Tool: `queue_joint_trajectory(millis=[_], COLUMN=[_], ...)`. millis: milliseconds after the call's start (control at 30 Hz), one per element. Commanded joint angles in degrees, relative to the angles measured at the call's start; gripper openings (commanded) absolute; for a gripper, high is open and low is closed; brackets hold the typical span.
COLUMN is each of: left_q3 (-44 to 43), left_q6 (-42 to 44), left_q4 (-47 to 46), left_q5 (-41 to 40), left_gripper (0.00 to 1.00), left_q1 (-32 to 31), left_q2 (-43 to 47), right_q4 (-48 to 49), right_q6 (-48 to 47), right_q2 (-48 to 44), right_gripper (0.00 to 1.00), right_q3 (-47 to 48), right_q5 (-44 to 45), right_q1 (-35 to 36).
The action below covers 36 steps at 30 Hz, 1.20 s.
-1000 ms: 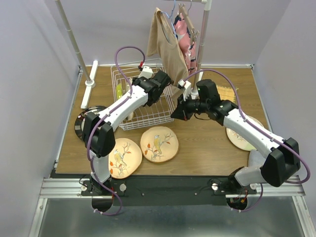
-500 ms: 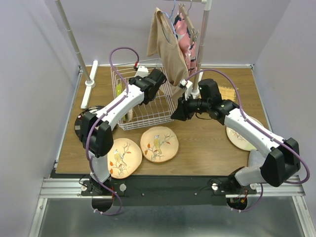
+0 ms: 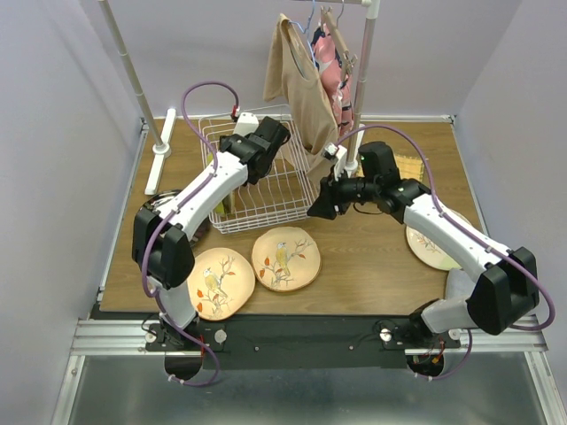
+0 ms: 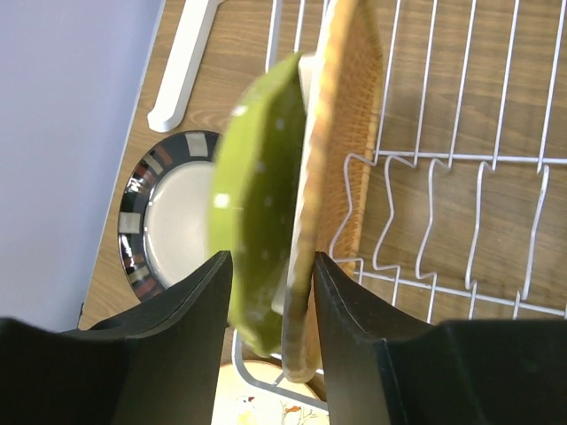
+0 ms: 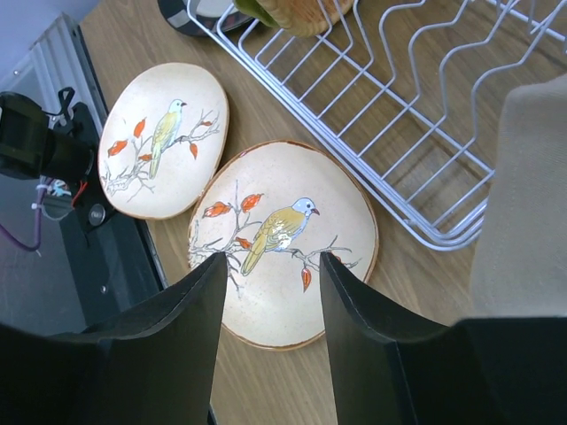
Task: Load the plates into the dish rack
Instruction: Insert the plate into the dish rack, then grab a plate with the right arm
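The wooden desk [image 3: 372,257] carries every item. The dish rack [image 3: 275,202], a white wire basket with upright prongs, sits left of centre, toward the far edge.

Rack contents: two plates, both standing on edge at the rack's left end.
- The orange woven-look plate [image 4: 341,133] stands on the inner side.
- The lime dotted plate [image 4: 257,221] stands against it, on the side nearer the left edge.

Plates outside the rack, all lying flat on the desk:
- The first peach bird plate [image 3: 285,258] lies just in front of the rack.
- The second peach bird plate [image 3: 219,282] lies just beside the first, at the near edge, toward the near-left corner.
- The dark-rimmed plate [image 4: 168,221] lies just beside the rack's left side, near the left edge.
- The cream plate [image 3: 431,250] lies near the right edge, partly hidden by the right arm.

The left gripper [image 4: 270,261] hangs over the rack's left end with its fingers spread. The two racked plates show between them, and contact cannot be told. The right gripper [image 5: 273,264] hovers above the first peach bird plate, released, grasping nothing.
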<state>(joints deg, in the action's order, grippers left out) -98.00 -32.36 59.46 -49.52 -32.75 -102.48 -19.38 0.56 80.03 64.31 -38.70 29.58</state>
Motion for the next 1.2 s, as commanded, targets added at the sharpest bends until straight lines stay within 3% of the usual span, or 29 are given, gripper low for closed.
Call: queue_joint_trajectory(millis=[0,367,500,1167], left_q3=[-0.88,-0.26,-0.27,6.49], left_q6=[0.89,3.09,4.93,12.05], left_q4=[-0.13,-2.42,-4.44,-15.50], left_q5=[-0.41,2.93,5.74,18.04], left_gripper=[0.54,0.59,0.61,0.64], left_q1=[1.46,1.99,1.99,2.78], left_q2=[4.12,8.69,11.24,21.00], right_q4=[0.22,-0.57,-1.45,-4.44], right_q6=[-1.70,-3.89,-6.00,-11.28], right_q2=[-1.01,-1.10,-1.54,-0.84], right_gripper=[0.55,0.55,0.66,0.67], right_q3=[-0.42,-0.59,-0.68,-0.51], right_q5=[-2.43,-5.51,-6.65,-11.05], right_q1=[-1.37,-2.95,-3.13,-5.15])
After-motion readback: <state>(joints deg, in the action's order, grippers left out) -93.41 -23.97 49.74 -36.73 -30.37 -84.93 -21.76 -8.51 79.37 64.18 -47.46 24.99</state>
